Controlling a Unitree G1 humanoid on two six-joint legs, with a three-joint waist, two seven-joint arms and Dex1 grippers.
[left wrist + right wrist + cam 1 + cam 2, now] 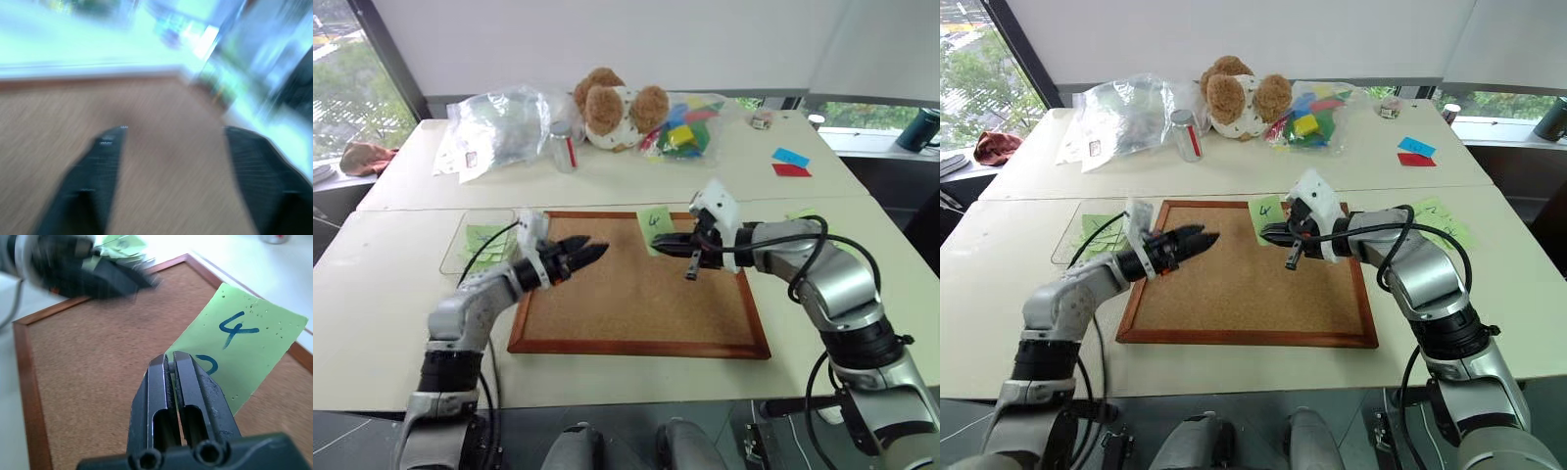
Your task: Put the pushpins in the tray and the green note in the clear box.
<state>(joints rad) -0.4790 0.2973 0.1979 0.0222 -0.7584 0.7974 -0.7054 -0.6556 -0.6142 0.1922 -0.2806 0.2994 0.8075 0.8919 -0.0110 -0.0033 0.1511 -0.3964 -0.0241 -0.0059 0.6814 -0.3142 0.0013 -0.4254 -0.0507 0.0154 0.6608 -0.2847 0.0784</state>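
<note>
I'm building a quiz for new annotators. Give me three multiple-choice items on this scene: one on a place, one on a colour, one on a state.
1. Where is the green note?
A on the floor
B at the far edge of the corkboard
C in a drawer

2. What colour is the corkboard's frame?
A white
B reddish brown
C blue

3. The left end effector is:
A open
B shut
C shut on a cup

Answers:
1. B, the note overlaps the far frame.
2. B, the wooden rim shows it.
3. A, its fingers stand apart.
</note>
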